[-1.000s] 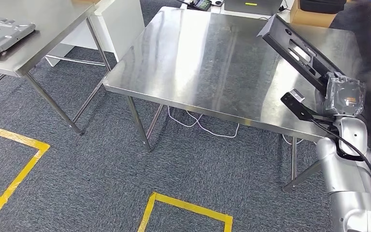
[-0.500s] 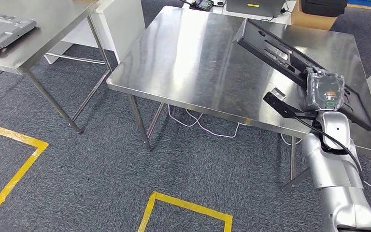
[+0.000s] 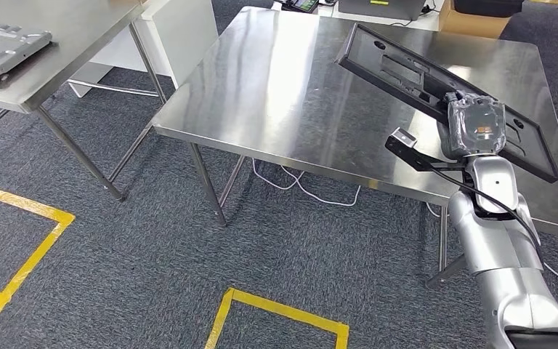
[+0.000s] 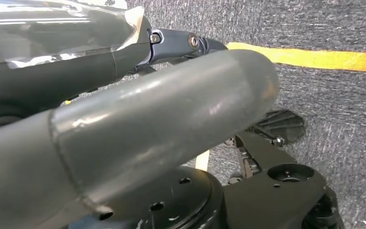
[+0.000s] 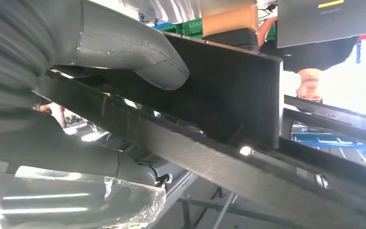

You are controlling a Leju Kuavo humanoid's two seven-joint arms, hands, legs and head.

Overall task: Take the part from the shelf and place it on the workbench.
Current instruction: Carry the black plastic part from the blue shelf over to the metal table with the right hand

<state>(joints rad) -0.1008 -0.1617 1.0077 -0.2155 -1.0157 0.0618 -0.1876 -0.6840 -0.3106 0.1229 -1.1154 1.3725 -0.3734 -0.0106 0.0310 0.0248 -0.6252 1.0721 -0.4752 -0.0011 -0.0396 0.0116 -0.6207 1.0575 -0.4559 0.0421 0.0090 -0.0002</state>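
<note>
Workbench [image 3: 283, 94] top bare across left and middle — open room there. Right side taken: black part [image 3: 407, 69] slants above it, held by right hand [image 3: 476, 125]. Far edge crowded — cardboard box [image 3: 479, 22], device [image 3: 298, 6]. Second table [image 3: 65, 43] well apart.

Bright overhead light glares off the steel workbench [image 3: 283, 87] — right wrist view partly overexposed.

This is a workshop or factory test floor. Beyond the right hand [image 3: 477, 125] stand steel workbenches [image 3: 276, 80]; yellow tape squares [image 3: 276, 314] mark the grey carpet [image 3: 138, 240].
</note>
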